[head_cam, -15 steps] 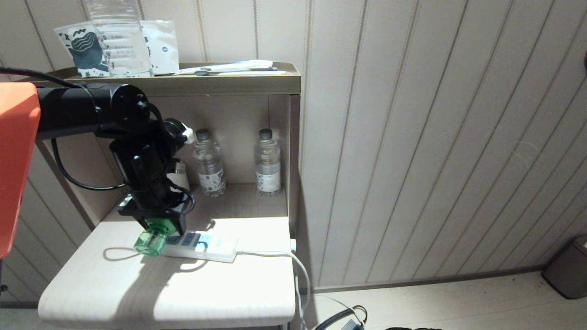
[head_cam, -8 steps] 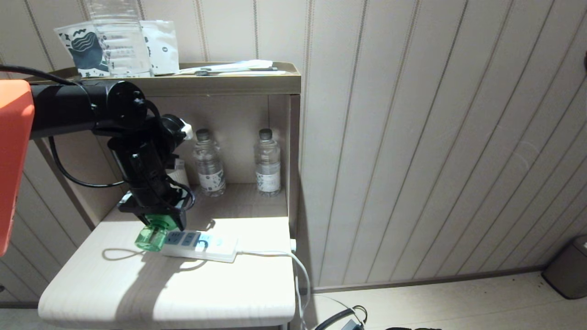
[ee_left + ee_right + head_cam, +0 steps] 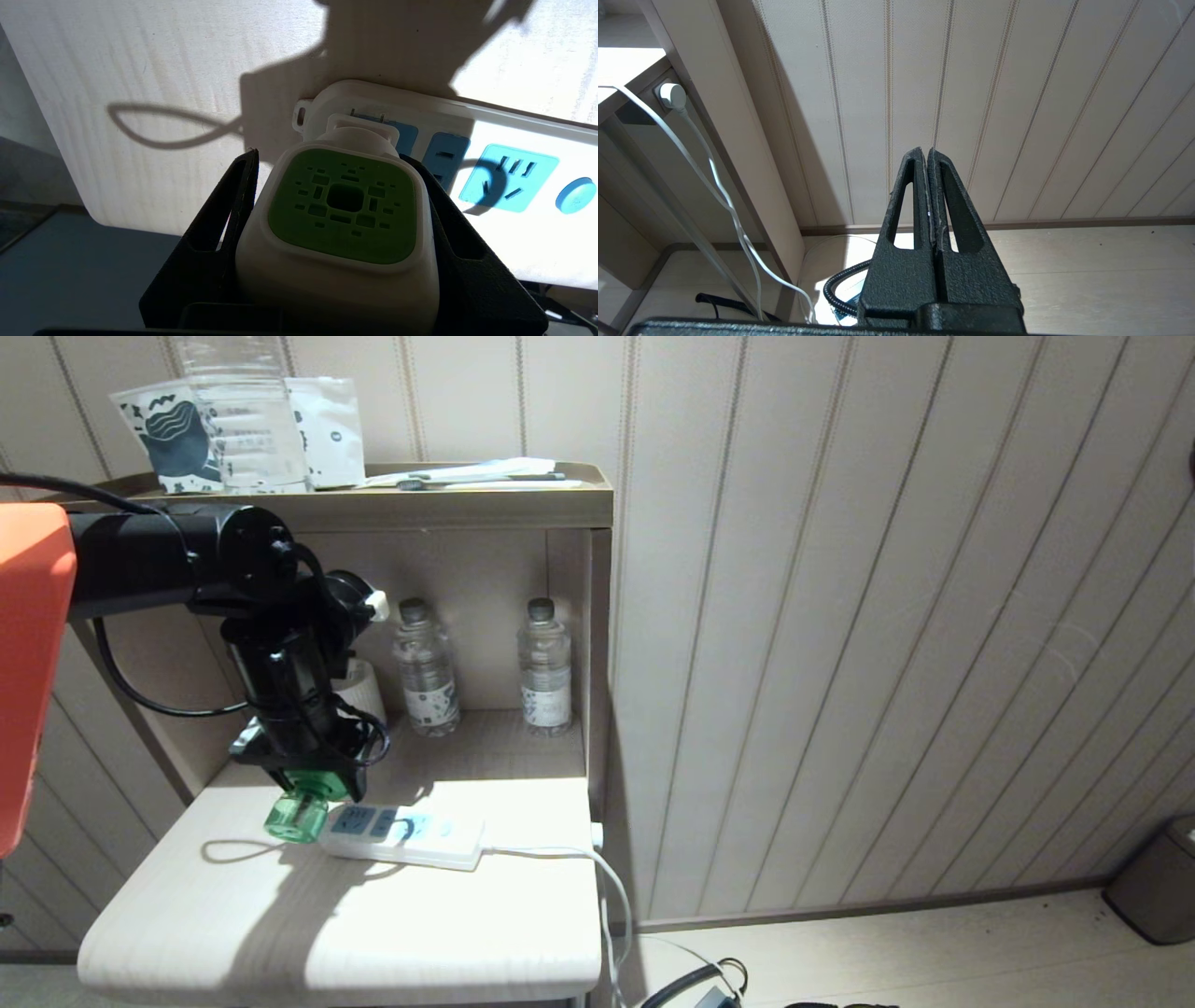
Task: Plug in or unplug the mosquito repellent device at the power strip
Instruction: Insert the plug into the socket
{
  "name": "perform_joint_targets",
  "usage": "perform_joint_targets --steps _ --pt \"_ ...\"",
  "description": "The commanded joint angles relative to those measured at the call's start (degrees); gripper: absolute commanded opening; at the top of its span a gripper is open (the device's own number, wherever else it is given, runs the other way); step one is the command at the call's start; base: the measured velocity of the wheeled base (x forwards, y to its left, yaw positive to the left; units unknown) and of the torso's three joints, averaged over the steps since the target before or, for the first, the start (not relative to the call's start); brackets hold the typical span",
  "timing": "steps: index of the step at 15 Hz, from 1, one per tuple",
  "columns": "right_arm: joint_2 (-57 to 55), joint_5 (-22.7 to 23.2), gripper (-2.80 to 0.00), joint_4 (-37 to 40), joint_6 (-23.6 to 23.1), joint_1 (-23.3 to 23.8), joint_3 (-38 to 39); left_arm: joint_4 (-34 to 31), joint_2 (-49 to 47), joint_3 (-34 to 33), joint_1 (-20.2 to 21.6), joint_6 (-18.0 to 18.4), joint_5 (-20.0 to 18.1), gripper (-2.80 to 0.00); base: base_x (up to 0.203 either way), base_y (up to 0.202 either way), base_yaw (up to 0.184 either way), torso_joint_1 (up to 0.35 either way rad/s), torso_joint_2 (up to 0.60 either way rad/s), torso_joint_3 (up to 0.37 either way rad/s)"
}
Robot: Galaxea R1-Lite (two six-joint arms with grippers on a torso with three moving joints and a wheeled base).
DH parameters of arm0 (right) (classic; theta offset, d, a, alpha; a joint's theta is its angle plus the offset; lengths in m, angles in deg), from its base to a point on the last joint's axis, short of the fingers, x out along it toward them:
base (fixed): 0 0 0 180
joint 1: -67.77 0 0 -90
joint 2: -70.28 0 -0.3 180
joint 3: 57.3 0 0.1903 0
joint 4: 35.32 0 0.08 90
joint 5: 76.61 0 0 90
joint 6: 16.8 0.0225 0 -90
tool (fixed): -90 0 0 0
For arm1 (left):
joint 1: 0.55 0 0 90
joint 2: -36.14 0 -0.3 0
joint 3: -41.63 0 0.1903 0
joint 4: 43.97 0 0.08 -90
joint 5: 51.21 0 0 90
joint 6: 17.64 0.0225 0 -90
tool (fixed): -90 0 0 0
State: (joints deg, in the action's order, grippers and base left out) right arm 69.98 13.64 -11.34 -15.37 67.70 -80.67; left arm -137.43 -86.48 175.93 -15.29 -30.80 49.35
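White-and-green mosquito repellent device [image 3: 343, 219] sits clamped in the left gripper [image 3: 303, 784] at the power strip's [image 3: 411, 831] nine-o'clock end (prongs barely showing); next, probably lining the prongs up with the socket and pushing in.

Beige grooved wall panelling [image 3: 887, 616] behind and right of wooden shelf unit [image 3: 485, 509]. Pale wood tabletop [image 3: 392, 924] below shelf unit, sunlit patch across it. Light floor [image 3: 934, 952] right of shelf unit, grey bin [image 3: 1158, 882] far right.
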Motion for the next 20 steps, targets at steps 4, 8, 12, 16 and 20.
perform_joint_targets --steps 4,8,12,16,20 --pt "0.0 0.0 -2.80 0.0 0.1 0.0 0.0 -2.1 1.2 0.0 -0.2 -0.2 -0.3 -2.80 0.000 0.000 0.000 0.000 0.00 0.000" --pt "0.0 0.0 -2.80 0.0 0.0 0.0 0.0 -3.2 1.5 -0.1 -0.3 -0.5 -1.5 -2.80 0.000 0.000 0.000 0.000 0.00 0.000" --pt "0.0 0.0 -2.80 0.0 0.1 0.0 0.0 -3.3 0.7 -0.5 -0.5 -0.9 -3.1 -2.80 0.000 0.000 0.000 0.000 0.00 0.000" --pt "0.0 0.0 -2.80 0.0 0.1 0.0 0.0 -2.7 0.1 -0.4 -0.5 -1.0 -3.4 -2.80 0.000 0.000 0.000 0.000 0.00 0.000" --pt "0.0 0.0 -2.80 0.0 0.1 0.0 0.0 -2.4 0.4 -0.3 0.0 -1.0 -3.0 -2.80 0.000 0.000 0.000 0.000 0.00 0.000"
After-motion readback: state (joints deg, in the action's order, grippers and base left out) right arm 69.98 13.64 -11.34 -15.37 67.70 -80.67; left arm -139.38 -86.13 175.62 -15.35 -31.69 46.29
